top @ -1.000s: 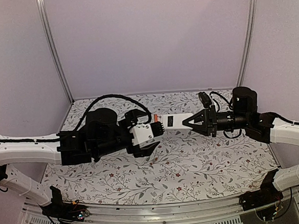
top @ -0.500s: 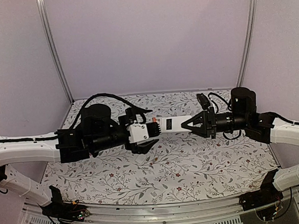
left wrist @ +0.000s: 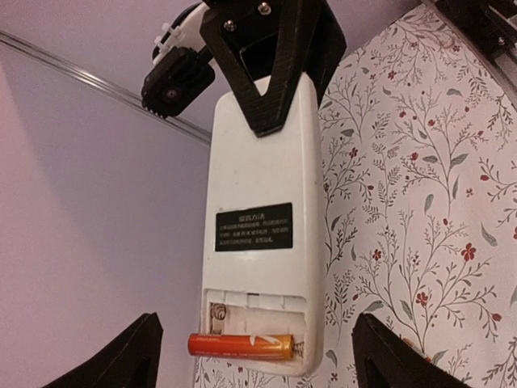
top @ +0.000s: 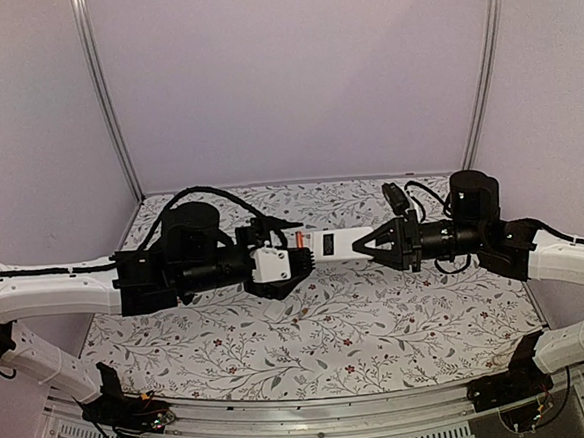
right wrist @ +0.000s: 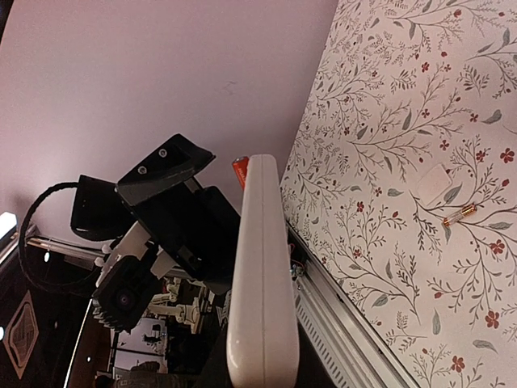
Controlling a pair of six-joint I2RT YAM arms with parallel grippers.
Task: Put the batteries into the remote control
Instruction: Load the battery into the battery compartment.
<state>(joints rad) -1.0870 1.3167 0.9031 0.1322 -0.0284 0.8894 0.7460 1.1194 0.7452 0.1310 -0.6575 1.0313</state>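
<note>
The remote control (top: 336,242) hangs in the air above the table, back side showing, with my right gripper (top: 376,241) shut on its far end (left wrist: 275,81). Its battery recess is uncovered. One orange battery (left wrist: 241,345) lies across the recess's end slot, its left end poking slightly past the remote's edge. My left gripper (left wrist: 254,335) is open, with its fingers (left wrist: 121,360) standing wide on either side of the remote's end and apart from it. In the right wrist view the remote (right wrist: 262,267) is edge-on, and a second battery (right wrist: 460,214) lies on the table.
A small flat white cover plate (right wrist: 436,183) lies on the floral tablecloth beside the loose battery. Metal frame posts (top: 103,92) and purple walls stand at the back and sides. A metal rail (right wrist: 347,323) runs along the table's edge.
My left gripper has stayed at the remote's end, and its fingers straddle the battery recess, a little narrower than before. The right gripper has kept holding the remote.
</note>
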